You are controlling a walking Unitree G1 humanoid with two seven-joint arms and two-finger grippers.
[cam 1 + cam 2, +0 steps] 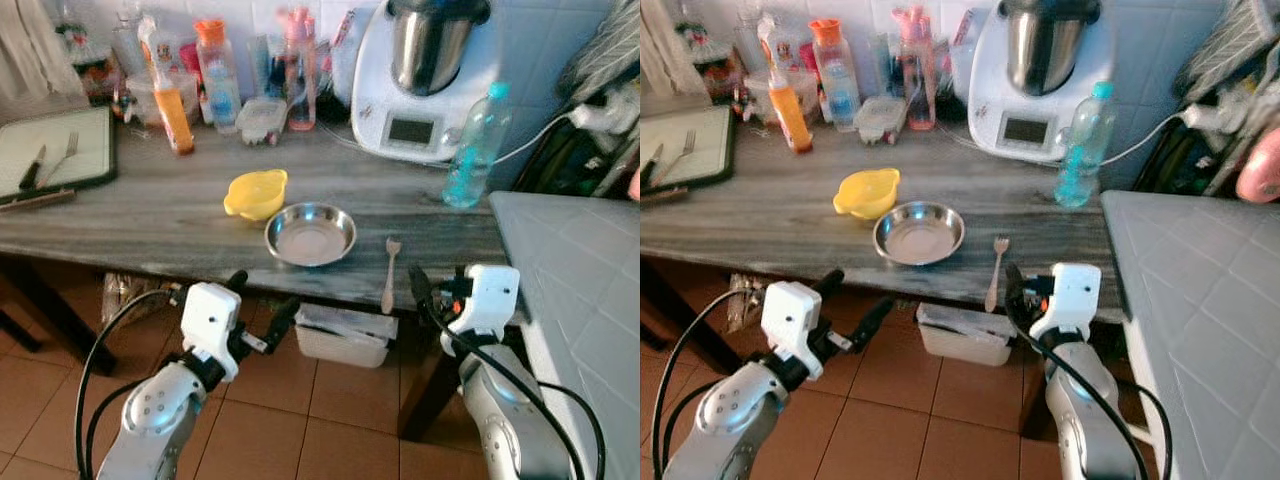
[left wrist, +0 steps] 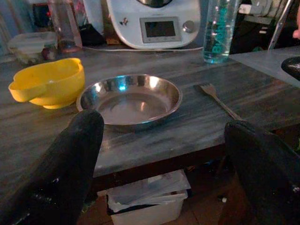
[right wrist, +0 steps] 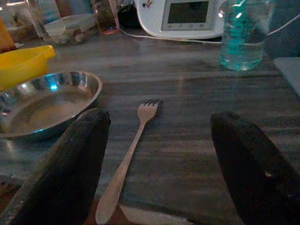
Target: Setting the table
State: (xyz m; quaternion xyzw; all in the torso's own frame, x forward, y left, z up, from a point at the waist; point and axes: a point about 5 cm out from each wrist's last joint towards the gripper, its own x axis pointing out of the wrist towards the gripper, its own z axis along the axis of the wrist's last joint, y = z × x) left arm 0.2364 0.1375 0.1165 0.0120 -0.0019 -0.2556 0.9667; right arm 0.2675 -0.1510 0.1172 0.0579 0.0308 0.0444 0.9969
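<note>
Both my jaws are released and empty: the right gripper (image 1: 1025, 285) hangs just off the table (image 1: 150, 215) edge before the fork (image 3: 126, 159), the left gripper (image 1: 262, 305) below the edge before the steel plate (image 1: 310, 233). The fork lies beside the plate, handle toward me and overhanging. I'd judge it best to come in low along the handle and pinch its overhanging end

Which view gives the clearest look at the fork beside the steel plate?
The right wrist view: the fork lies close and central between the open right gripper fingers, tines plainly visible. The eye views show it small, right of the steel plate. The left wrist view catches its tines and part of the handle.
</note>
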